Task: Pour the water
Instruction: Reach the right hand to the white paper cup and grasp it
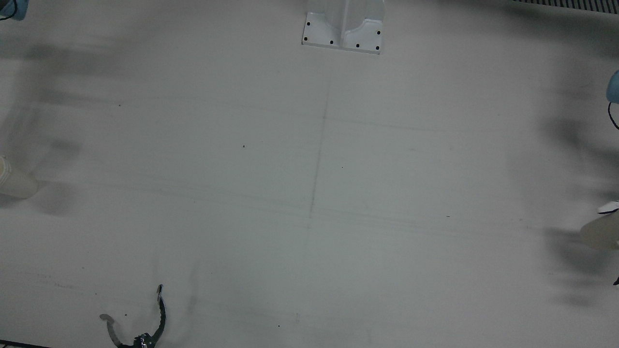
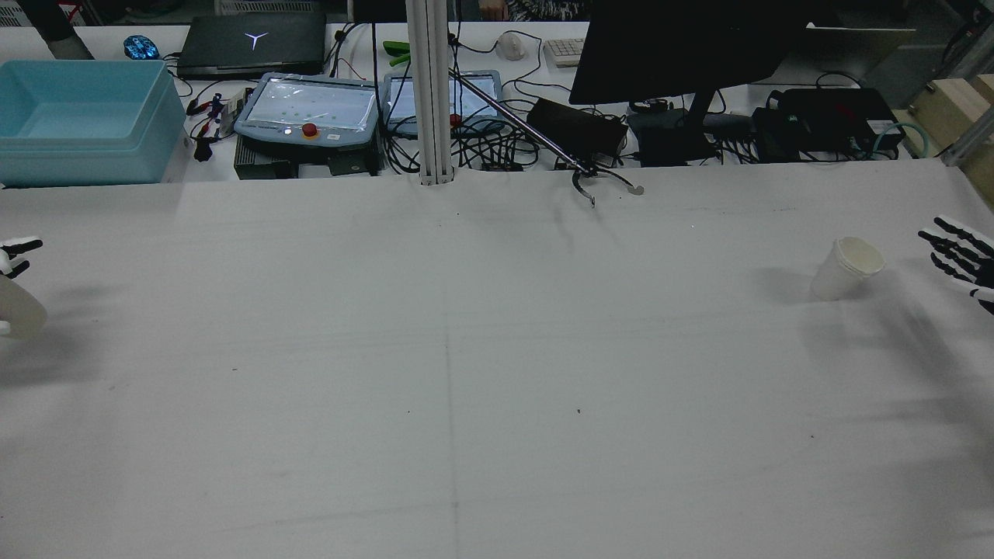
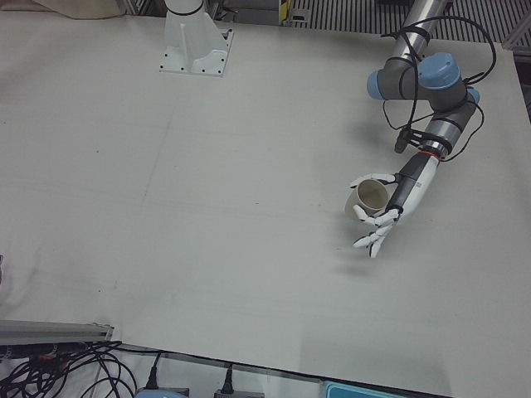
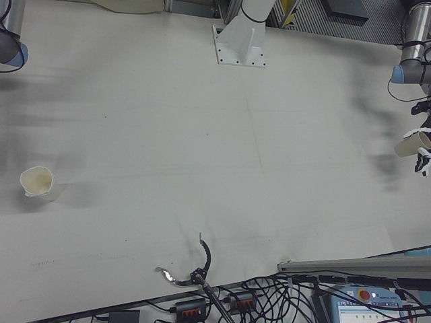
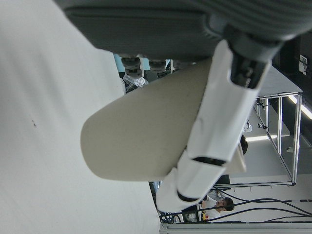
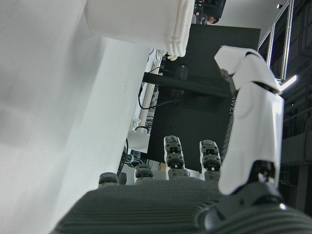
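The left robot hand (image 3: 383, 217) grips a beige paper cup (image 3: 370, 197), its white fingers (image 5: 214, 131) wrapped across the cup's side; in the left-front view the cup is lifted off the bench (image 3: 207, 207) and tilted, its open mouth facing up and away from the wrist, its long axis leaning rather than upright. Whether it holds water cannot be made out. In the rear view only a sliver of this robot hand and cup shows at the left edge, and the front view cuts both off at its right border. The left arm (image 3: 423, 91) bends down from a blue-grey elbow joint, the forearm sloping toward the cup with the fingers pointing down and outward. The right robot hand (image 2: 963, 260) holds nothing, its black-and-white fingers spread apart and reaching toward a second white paper cup (image 2: 846, 268), close beside it but apart from it. That second cup stands on the bench, mouth up, its long axis tipped slightly as the rear view shows it; the right hand view cuts off most of its body. The right arm is hidden apart from a joint (image 4: 8, 40) at the corner of the right-front view. Well away from the second cup, a dark grabber tool (image 4: 192, 269) lies at the bench's far edge.
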### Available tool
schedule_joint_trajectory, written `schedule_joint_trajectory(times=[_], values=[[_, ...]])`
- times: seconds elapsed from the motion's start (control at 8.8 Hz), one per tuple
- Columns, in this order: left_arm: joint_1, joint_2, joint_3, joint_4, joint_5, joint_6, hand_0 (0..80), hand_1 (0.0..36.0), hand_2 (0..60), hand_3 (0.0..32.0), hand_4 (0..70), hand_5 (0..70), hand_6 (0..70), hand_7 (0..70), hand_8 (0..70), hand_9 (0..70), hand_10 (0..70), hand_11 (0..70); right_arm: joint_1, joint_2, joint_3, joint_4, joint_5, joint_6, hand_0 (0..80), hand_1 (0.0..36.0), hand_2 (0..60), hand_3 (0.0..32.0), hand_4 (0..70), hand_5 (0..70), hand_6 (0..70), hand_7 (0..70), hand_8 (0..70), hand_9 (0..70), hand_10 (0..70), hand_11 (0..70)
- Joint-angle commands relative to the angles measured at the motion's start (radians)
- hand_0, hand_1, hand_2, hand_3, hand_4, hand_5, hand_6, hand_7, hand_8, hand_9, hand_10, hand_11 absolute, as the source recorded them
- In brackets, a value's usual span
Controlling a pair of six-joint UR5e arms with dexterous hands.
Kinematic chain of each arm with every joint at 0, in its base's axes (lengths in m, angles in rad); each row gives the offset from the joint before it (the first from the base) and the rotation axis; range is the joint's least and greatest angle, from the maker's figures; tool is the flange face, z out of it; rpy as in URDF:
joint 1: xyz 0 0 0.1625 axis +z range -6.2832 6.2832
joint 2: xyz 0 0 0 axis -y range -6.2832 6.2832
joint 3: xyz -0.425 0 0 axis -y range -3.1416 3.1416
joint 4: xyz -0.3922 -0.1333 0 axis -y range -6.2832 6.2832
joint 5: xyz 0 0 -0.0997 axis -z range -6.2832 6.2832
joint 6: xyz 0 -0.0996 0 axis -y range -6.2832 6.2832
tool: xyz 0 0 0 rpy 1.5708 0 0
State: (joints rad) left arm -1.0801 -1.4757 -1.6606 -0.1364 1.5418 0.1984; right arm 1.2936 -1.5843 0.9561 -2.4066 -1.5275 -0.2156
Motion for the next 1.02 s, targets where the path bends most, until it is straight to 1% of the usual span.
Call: schedule_joint_trajectory(times=[0.0, 0.11, 0.23, 0.34, 0.45, 0.57, 0.8, 0.91], values=[[0.0, 0.0, -0.01, 0.02, 0.0, -0.022, 80.0, 36.0, 60.0, 0.0, 41.1, 70.0, 13.9, 15.6, 3.9, 1.7, 3.7, 9.5, -0.046, 0.073, -0.132, 0.08, 0.001, 0.004, 54.5, 27.5, 27.8, 0.0, 0.9, 8.9, 15.0, 9.6, 2.1, 1.0, 0.0, 0.0], [0.0, 0.0, -0.011, 0.018, 0.0, -0.022, 80.0, 36.0, 60.0, 0.0, 40.8, 70.0, 13.7, 15.4, 3.7, 1.6, 3.6, 9.4, -0.046, 0.073, -0.122, 0.08, 0.001, 0.004, 55.5, 28.6, 29.8, 0.0, 4.1, 9.0, 15.6, 12.3, 2.1, 1.1, 0.0, 0.0], [0.0, 0.0, -0.033, 0.027, -0.002, -0.022, 80.0, 36.0, 60.0, 0.0, 40.1, 70.0, 13.5, 15.2, 3.7, 1.6, 3.7, 9.5, -0.053, 0.073, -0.119, 0.078, 0.001, 0.001, 55.1, 28.1, 29.3, 0.0, 4.7, 8.5, 15.4, 13.0, 2.0, 1.2, 0.0, 0.0], [0.002, 0.0, -0.042, 0.031, -0.006, -0.022, 80.0, 36.0, 60.0, 0.0, 40.3, 70.0, 13.5, 15.2, 3.6, 1.6, 3.7, 9.5, -0.074, 0.073, -0.114, 0.078, 0.001, -0.007, 55.6, 28.4, 28.6, 0.0, 5.7, 8.3, 15.5, 13.8, 2.1, 1.3, 0.0, 0.0], [0.002, 0.0, -0.042, 0.032, -0.018, -0.02, 80.0, 36.0, 60.0, 0.0, 41.0, 70.0, 13.9, 15.7, 3.8, 1.7, 3.8, 9.6, -0.091, 0.075, -0.106, 0.076, 0.003, -0.022, 57.7, 30.5, 30.8, 0.0, 6.1, 8.7, 15.9, 15.3, 2.2, 1.6, 0.0, 0.0], [0.002, 0.0, -0.039, 0.034, -0.019, -0.02, 80.0, 36.0, 60.0, 0.0, 41.2, 70.0, 14.2, 15.9, 3.7, 1.7, 3.8, 9.8, -0.097, 0.075, -0.105, 0.075, 0.003, -0.037, 59.4, 32.4, 31.7, 0.0, 3.4, 9.2, 15.7, 13.5, 2.1, 1.3, 0.0, 0.0], [0.002, 0.0, -0.037, 0.032, -0.019, -0.02, 80.0, 36.0, 60.0, 0.0, 40.6, 70.0, 14.0, 15.3, 3.8, 1.6, 4.1, 10.1, -0.106, 0.076, -0.076, 0.067, 0.004, -0.039, 59.6, 33.1, 31.3, 0.0, 0.0, 9.3, 14.7, 10.1, 1.9, 0.6, 0.0, 0.0], [0.002, 0.0, -0.037, 0.032, -0.019, -0.022, 80.0, 36.0, 60.0, 0.0, 40.1, 70.0, 13.9, 15.3, 3.9, 1.6, 4.0, 10.0, -0.111, 0.081, -0.056, 0.057, 0.018, -0.041, 59.9, 33.4, 31.3, 0.0, 0.0, 9.4, 14.3, 9.1, 1.8, 0.4, 0.0, 0.0]])
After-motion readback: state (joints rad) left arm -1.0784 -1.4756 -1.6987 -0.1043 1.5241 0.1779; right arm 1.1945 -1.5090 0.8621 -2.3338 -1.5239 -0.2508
